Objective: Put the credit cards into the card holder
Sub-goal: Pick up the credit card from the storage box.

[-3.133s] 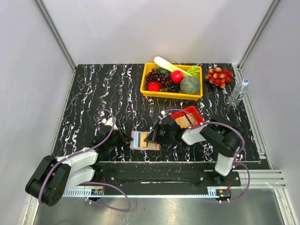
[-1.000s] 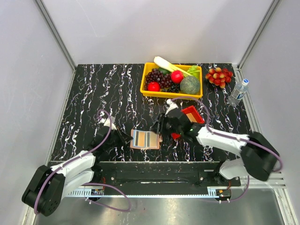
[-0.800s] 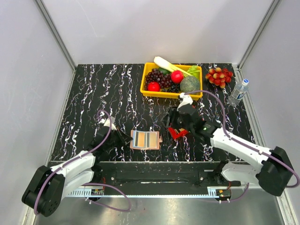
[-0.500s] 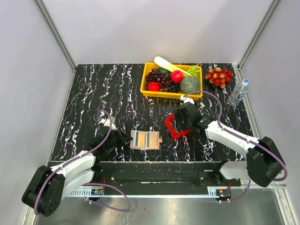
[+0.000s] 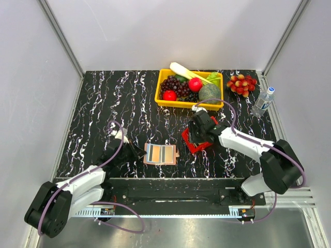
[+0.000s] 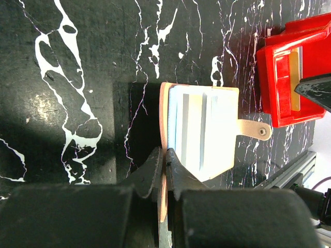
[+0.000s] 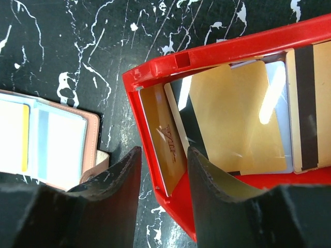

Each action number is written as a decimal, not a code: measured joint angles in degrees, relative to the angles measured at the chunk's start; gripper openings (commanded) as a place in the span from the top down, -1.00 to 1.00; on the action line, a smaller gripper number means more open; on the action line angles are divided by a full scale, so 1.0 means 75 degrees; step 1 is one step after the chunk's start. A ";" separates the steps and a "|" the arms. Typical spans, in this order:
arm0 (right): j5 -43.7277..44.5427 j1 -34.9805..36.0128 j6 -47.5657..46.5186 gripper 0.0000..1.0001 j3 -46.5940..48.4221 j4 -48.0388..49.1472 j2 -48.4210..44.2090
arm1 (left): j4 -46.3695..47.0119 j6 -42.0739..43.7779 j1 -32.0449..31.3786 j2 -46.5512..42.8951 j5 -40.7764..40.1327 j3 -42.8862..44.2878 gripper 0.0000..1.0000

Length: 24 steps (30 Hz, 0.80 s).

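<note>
1. At the end of the small red plastic tray (image 7: 232, 44) nearest the flat salmon-pink leather card holder (image 5: 161, 154), the right gripper (image 7: 164, 154) is held with its jaws apart. The tray's wall and a thin brown card (image 7: 166, 139) leaning inside it stand between them, and nothing is gripped yet.
2. A second ago this gripper was seen at the holder's right edge; it has since been swung back to the tray. A yellow-gold card (image 7: 24, 137) is seen in the holder's left slot, so one delivery is judged done and the next pick is judged to be starting.
3. The remaining thin tan and gold plastic credit cards (image 7: 232, 119) are laid overlapping on the tray floor, one showing a dark stripe.
4. The left gripper (image 6: 164, 155) is clamped on the holder's edge. The holder is spread open on the black marbled table (image 5: 114, 103), near the tray.
5. The cards in the tray are shown clearly only by the right wrist view; in the top view they are hidden under the gripper. The pinch on the leather and the snap tab (image 6: 252, 130) are made clear only by the left wrist view. The layout of both arms is given only by the top view.
</note>
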 measured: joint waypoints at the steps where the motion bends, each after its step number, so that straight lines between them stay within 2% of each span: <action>1: -0.0006 0.0000 -0.0017 0.18 0.0020 0.0006 0.0093 | 0.0003 0.0012 0.0000 0.0015 0.0003 0.0006 1.00; 6: -0.0015 0.0000 -0.0111 0.56 0.0044 0.0012 0.0385 | 0.0000 0.0017 0.0000 0.0029 0.0006 0.0006 1.00; 13: -0.0096 0.0006 -0.0239 0.91 0.0172 0.0032 0.0396 | -0.0003 0.0020 0.0000 0.0029 0.0009 0.0009 1.00; 17: 0.0073 0.0006 -0.0367 1.00 0.0175 0.0006 0.0361 | -0.0003 0.0026 0.0000 0.0050 0.0009 0.0015 1.00; 24: 0.0239 0.0006 -0.0481 1.00 0.0181 -0.0128 0.0146 | 0.0012 0.0044 0.0000 0.0146 0.0044 0.0061 1.00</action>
